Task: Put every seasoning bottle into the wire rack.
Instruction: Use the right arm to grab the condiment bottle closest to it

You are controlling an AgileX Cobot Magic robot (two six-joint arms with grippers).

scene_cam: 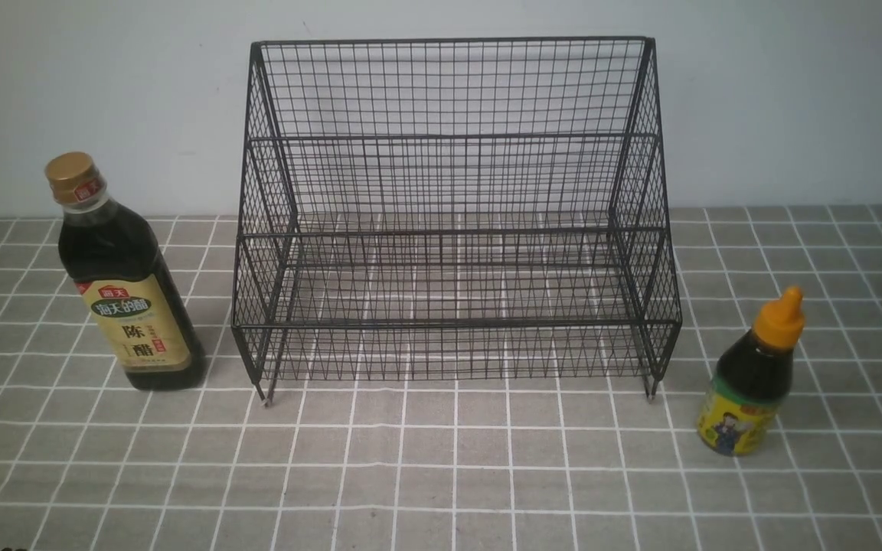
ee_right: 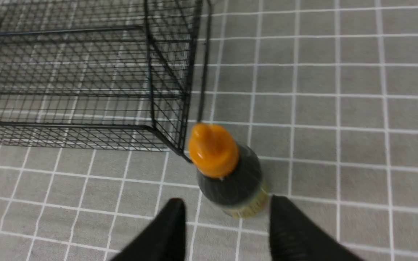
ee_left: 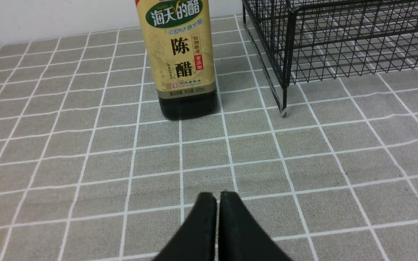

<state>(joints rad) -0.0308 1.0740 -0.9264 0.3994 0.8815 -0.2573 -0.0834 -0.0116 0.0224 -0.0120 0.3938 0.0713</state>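
While your left end effector (ee_left: 218, 197) has its fingertips together, your right end effector (ee_right: 227, 206) holds its own apart, with nothing between them. On the tabletop (scene_cam: 426, 467), the gold-capped Haitian vinegar bottle (scene_cam: 131, 283) stands left of the black wire-mesh rack (scene_cam: 456, 229), and the orange-nozzled sauce bottle (scene_cam: 751, 375) stands to its near right.

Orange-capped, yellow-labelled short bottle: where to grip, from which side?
Probably best: the dark round body of the short bottle with the orange nozzle cap and yellow label, below the cap. It stands upright and the nozzle tapers, a poor hold. Come from the robot's right, with the open black right gripper; the black wire-mesh rack stands on the other side.
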